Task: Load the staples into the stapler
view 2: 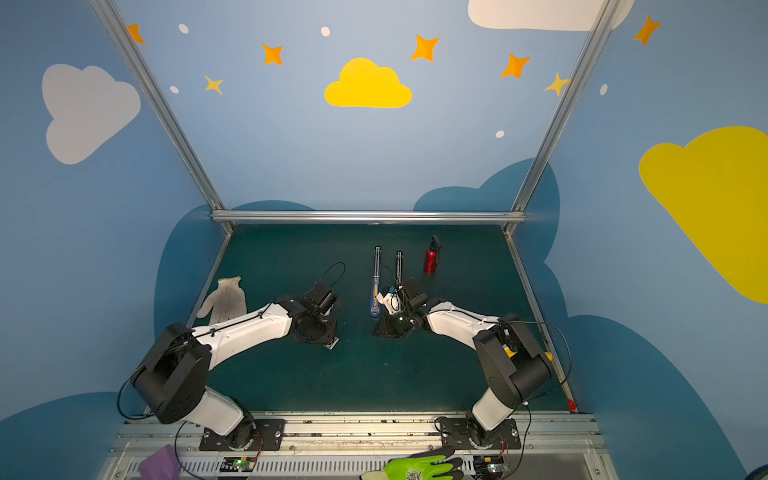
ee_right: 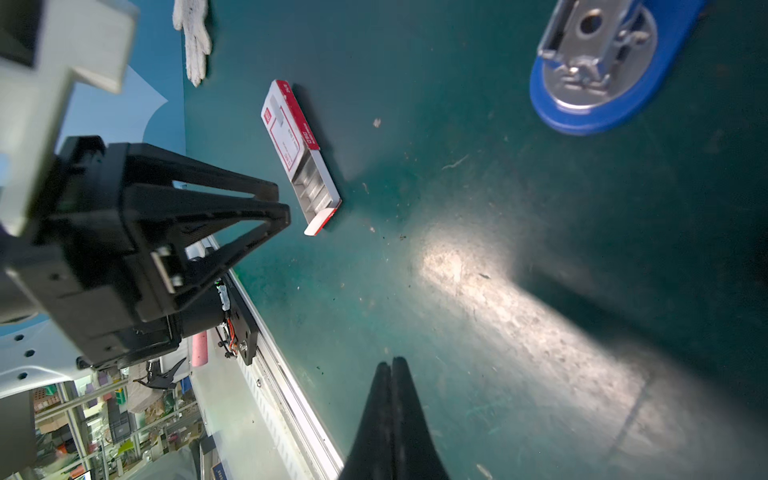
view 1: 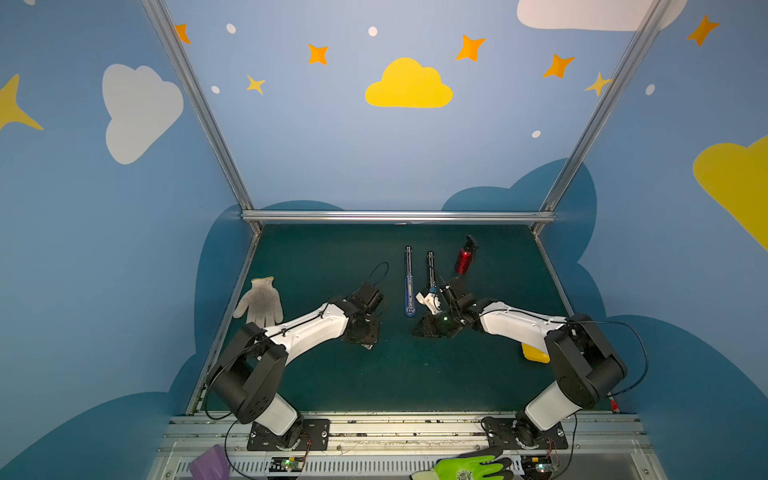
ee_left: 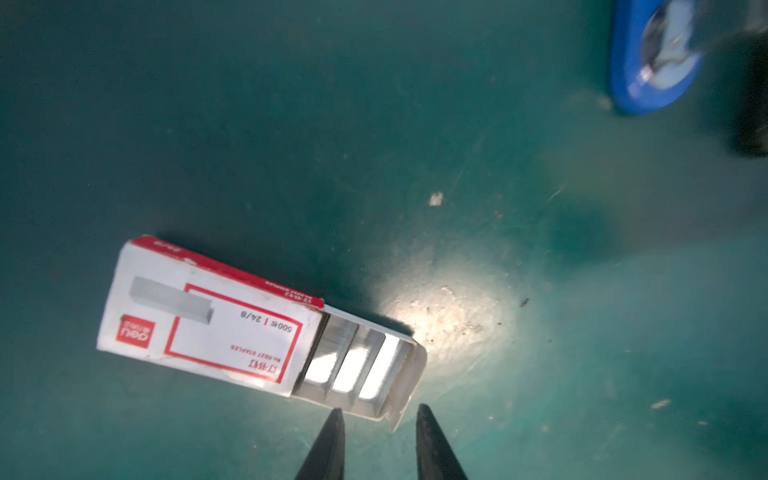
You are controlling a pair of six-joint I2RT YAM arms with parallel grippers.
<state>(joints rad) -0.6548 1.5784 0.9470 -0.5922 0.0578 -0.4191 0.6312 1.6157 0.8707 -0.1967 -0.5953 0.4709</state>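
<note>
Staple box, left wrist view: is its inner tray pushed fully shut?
No, the tray juts out of the staple box, baring rows of staples.

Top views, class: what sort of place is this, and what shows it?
Probably a robotics lab test cell: a left arm and right arm bolted to a rail beside a green table, inside an aluminium frame with painted cloud walls.

High twin overviews of the table (view 1: 415,374); wrist cameras low, both on staples (ee_left: 208,324).
</note>
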